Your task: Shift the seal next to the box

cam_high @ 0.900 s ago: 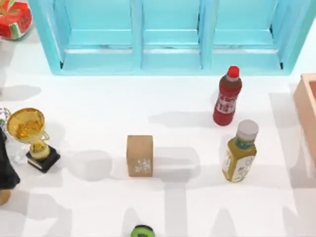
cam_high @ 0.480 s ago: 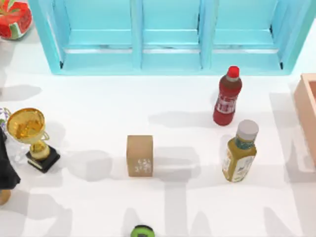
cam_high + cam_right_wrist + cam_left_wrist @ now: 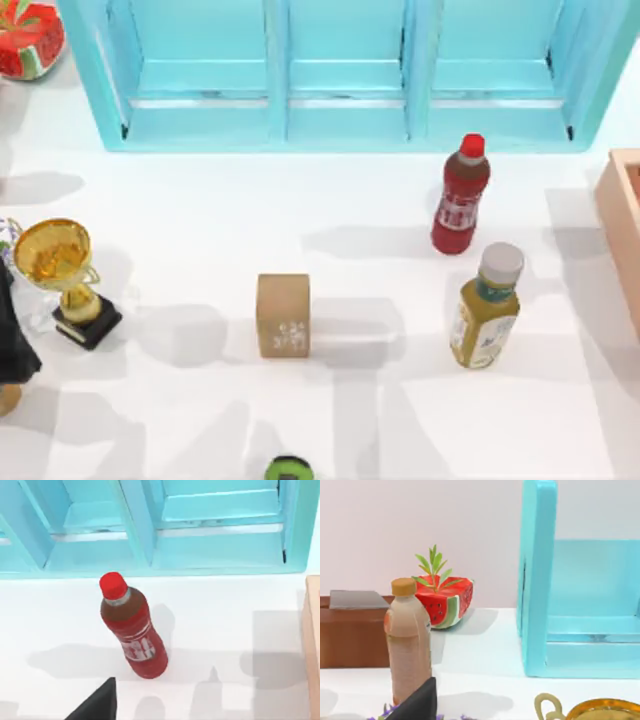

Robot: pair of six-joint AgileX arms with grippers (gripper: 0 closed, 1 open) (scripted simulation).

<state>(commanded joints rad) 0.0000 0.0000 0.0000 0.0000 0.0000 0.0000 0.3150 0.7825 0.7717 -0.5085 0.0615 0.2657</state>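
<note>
The seal (image 3: 283, 315), a small tan block with a white mark on its front face, stands upright in the middle of the table with nothing touching it. Just the left wall of the salmon-pink box (image 3: 624, 235) shows at the table's right edge, and its edge (image 3: 313, 630) also appears in the right wrist view. My left arm (image 3: 10, 340) is a dark shape at the table's left edge, far from the seal. A dark part of my left gripper (image 3: 417, 704) shows in the left wrist view. A dark part of my right gripper (image 3: 97, 702) hangs near the red bottle (image 3: 132, 627).
A red bottle (image 3: 460, 195) and a yellow-green bottle (image 3: 487, 305) stand between the seal and the box. A gold trophy (image 3: 60, 275) is at the left and a turquoise cabinet (image 3: 340, 70) along the back. A watermelon pot (image 3: 28, 35) sits at the back left, a green object (image 3: 288, 468) at the front edge.
Shadows on the right and front of the table have shifted. The seal, bottles and trophy stand where they were.
</note>
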